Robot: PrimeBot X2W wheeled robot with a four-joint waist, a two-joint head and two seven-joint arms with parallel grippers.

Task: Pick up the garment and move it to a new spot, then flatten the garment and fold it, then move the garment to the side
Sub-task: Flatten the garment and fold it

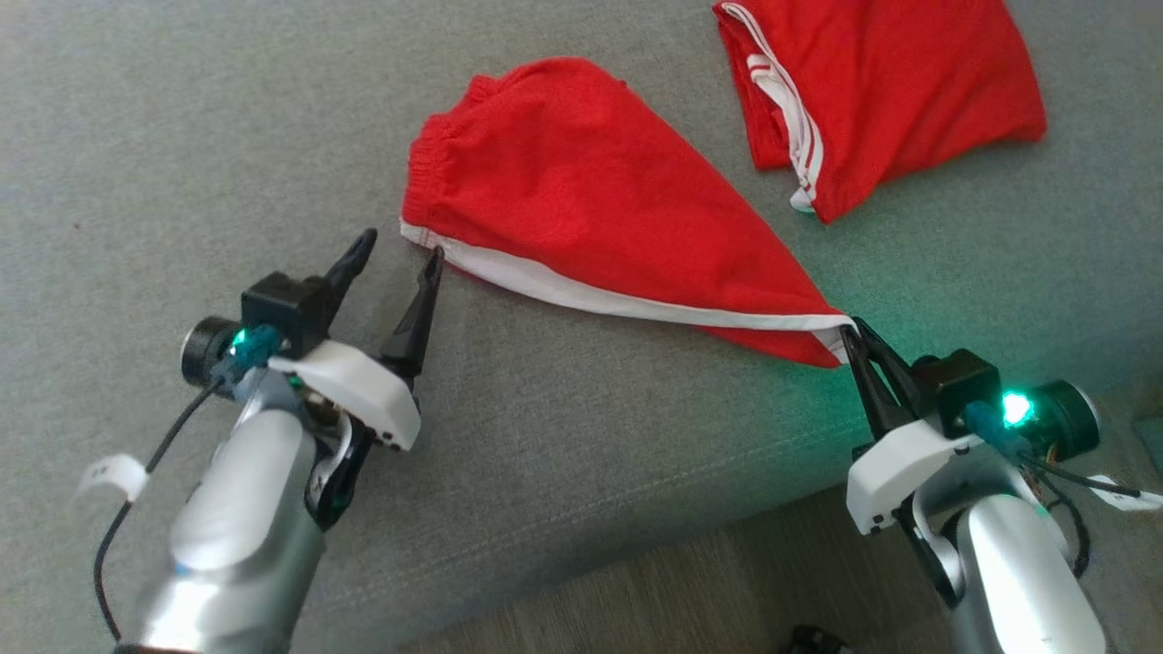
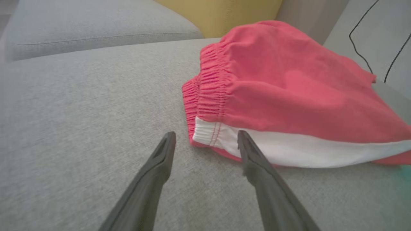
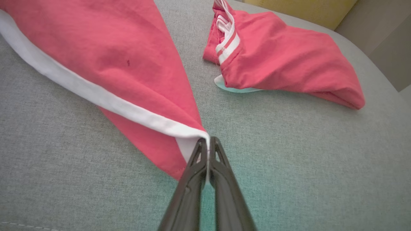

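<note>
Red fabric shorts (image 1: 581, 182): right gripper (image 1: 852, 334) clenches hem corner (image 3: 192, 134); left gripper (image 1: 402, 242) (spread wide) should pinch waistband (image 1: 425, 168) at 1 o'clock.

A grey fabric cushion (image 1: 182, 109), probably a sofa seat, with a stitched seam near its front edge, carries two red garments. The nearer garment (image 1: 581, 200) lies spread in a wedge, its gathered waistband (image 1: 427, 173) to the left and a white band (image 1: 636, 304) along the near edge. The second red garment (image 1: 890, 91), white-striped, lies bunched farther back to the right, not touching the first.
</note>
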